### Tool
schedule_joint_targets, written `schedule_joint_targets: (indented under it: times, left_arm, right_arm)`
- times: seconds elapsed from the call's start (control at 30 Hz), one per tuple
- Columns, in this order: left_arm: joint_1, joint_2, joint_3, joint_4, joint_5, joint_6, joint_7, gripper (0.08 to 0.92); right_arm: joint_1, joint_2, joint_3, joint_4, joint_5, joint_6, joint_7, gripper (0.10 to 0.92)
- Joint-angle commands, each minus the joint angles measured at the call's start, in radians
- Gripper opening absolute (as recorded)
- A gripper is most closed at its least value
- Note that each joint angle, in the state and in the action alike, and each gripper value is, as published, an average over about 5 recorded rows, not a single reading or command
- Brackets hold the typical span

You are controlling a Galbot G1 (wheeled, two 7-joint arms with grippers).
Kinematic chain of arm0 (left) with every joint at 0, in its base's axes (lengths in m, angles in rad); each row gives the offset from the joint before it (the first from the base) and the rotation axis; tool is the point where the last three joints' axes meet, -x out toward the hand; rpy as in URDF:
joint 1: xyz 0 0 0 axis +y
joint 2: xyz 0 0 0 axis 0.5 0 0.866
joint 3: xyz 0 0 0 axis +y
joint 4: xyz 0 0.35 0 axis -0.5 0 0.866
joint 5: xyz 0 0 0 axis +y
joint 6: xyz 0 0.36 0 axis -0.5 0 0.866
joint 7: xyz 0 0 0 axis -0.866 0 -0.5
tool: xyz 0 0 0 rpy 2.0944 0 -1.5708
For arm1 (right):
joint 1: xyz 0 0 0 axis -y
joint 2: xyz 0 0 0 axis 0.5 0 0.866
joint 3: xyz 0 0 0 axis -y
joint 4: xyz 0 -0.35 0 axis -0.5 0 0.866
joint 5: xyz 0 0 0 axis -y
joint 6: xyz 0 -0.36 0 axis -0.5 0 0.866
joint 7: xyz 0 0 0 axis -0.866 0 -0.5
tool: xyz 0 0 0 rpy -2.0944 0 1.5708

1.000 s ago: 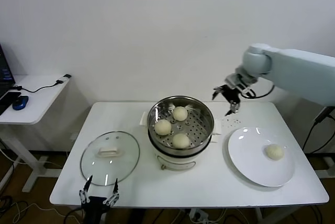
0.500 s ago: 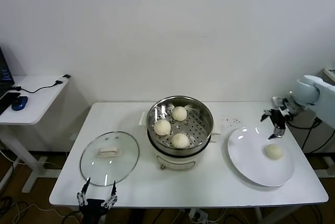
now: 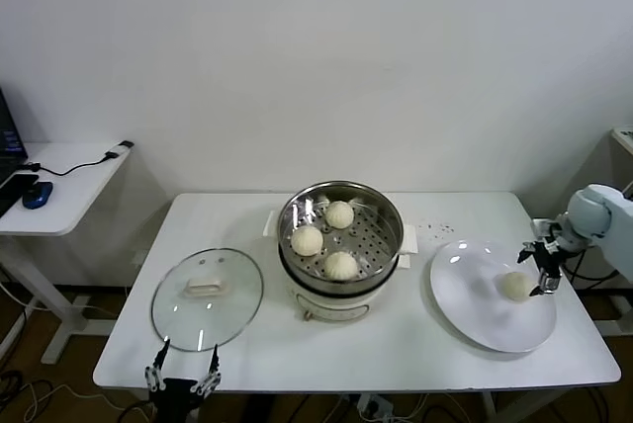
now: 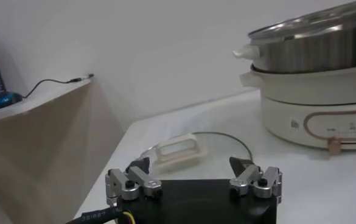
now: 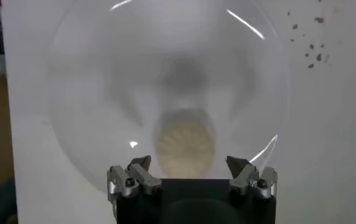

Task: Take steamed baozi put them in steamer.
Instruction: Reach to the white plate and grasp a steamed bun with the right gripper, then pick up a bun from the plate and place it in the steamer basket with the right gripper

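At lower left the left gripper [image 3: 182,380] waits, spread. In the centre the steamer [image 3: 340,202] holds three steamed baozi [image 3: 340,265]. At right the right gripper [image 3: 542,267], fingers apart, has swung from the steamer down to the last baozi [image 3: 515,286] on the plate [image 3: 475,314], ready to grasp.

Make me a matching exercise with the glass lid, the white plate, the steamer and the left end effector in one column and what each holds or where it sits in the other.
1. glass lid
2. white plate
3. steamer
4. left end effector

A. holds three baozi
B. holds one baozi
C. at the table's near edge
D. flat on the table, left of the cooker

Pairs: 1-D, 2-B, 3-A, 4-C
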Motion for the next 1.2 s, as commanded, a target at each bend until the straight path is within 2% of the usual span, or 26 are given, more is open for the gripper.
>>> schedule_joint_targets:
  times: [0.03, 0.4, 0.5, 0.7, 0.83, 0.97, 1.2]
  left_arm:
    - [-0.001, -0.001, 0.000, 0.004, 0.001, 0.001, -0.001, 0.823]
    - [-0.011, -0.001, 0.002, 0.012, 0.008, 0.006, -0.002, 0.823]
    - [-0.012, -0.001, 0.003, 0.013, 0.012, 0.006, -0.002, 0.823]
    - [-0.014, -0.002, 0.004, 0.012, 0.017, 0.006, -0.002, 0.823]
    - [-0.013, -0.002, 0.005, 0.010, 0.016, 0.004, -0.002, 0.823]
    - [-0.009, 0.001, 0.007, 0.008, 0.014, 0.001, 0.000, 0.823]
    - [-0.005, 0.002, 0.013, 0.001, 0.005, -0.007, 0.001, 0.823]
  right_arm:
    - [-0.087, 0.091, 0.105, -0.134, -0.075, 0.037, -0.011, 0.823]
    - [-0.074, 0.128, 0.093, -0.173, -0.079, 0.046, -0.031, 0.820]
    - [-0.066, 0.126, 0.083, -0.169, -0.079, 0.046, -0.041, 0.781]
    - [-0.035, 0.108, 0.045, -0.144, -0.043, 0.037, -0.051, 0.625]
    - [0.034, 0.076, -0.048, -0.085, 0.080, -0.009, -0.051, 0.566]
    - [0.213, 0.067, -0.216, -0.018, 0.225, -0.061, -0.049, 0.549]
    - [0.623, 0.175, -0.598, 0.056, 0.550, -0.134, -0.034, 0.543]
